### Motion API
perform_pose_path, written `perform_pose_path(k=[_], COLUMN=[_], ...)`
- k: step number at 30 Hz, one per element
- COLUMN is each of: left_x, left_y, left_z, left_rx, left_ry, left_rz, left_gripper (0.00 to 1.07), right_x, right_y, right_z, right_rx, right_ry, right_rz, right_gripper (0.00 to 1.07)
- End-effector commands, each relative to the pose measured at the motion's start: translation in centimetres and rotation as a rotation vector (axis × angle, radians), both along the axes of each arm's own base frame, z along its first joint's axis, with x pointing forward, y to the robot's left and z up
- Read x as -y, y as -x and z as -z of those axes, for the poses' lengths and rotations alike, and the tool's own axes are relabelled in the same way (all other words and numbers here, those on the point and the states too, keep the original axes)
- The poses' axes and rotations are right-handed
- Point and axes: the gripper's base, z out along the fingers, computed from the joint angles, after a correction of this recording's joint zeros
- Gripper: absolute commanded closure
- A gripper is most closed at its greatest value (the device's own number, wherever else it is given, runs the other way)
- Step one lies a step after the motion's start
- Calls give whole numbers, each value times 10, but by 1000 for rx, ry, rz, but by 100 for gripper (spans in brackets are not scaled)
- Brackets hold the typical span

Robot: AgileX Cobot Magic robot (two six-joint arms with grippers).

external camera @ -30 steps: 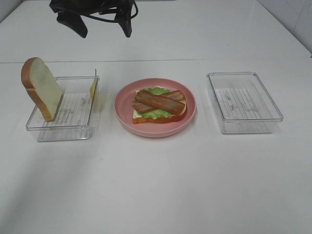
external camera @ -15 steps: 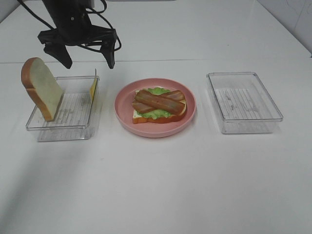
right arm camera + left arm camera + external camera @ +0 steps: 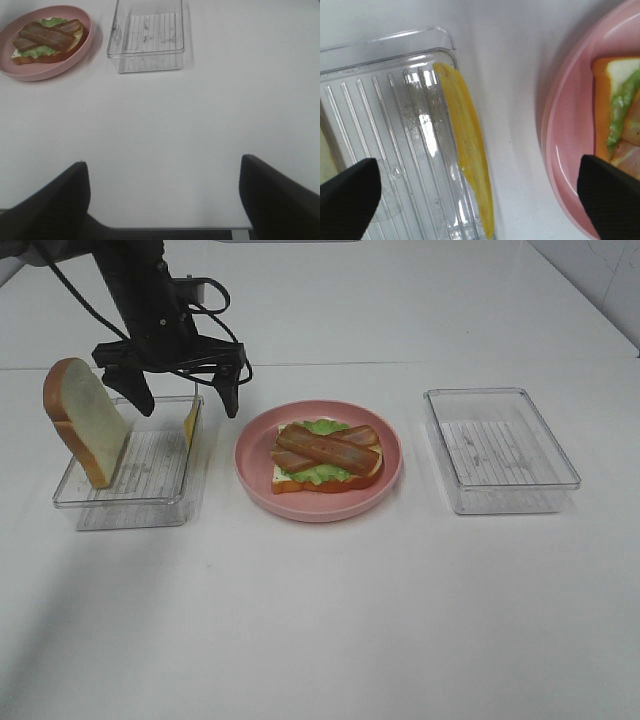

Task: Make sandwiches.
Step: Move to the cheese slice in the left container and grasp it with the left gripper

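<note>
Two grippers are open and empty. Nearest, the right gripper (image 3: 162, 167) hangs over the white table (image 3: 200, 125). Farther, the unfinished sandwich (image 3: 325, 472) lies on the pink plate (image 3: 390, 475), bacon (image 3: 328, 448) uppermost, without cheese. Farthest, the left gripper (image 3: 187, 400) has come down in the last second over the left tray (image 3: 120, 502); its jaws stand each side of the cheese slice (image 3: 470, 150) leaning on the tray wall. Probably cheese is picked next.

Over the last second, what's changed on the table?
The left gripper came down from the top of the high view and now hovers, open and empty, over the left tray by the cheese. Nothing was grasped or released. The bread, sandwich, plate and right tray stayed put.
</note>
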Motion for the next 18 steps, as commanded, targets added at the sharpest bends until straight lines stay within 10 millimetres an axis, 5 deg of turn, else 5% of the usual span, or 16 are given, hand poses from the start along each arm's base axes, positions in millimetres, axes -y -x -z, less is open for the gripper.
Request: perform_pose_path(k=[1,10,18], left_x=[-2,-4,-4], left_y=[2,-2,-5], left_z=[9,19,20], left_rx=[-31,-26,-5], left_ry=[-43,-61,-53], left_rz=[7,-3,-28], left_gripper=[13,16,36], right_x=[0,0,0], right_y=[2,2,2], right_z=[1,1,1], right_rx=[29,29,29], right_ry=[0,0,0], right_rz=[-6,-6,-6], right_gripper=[29,29,29])
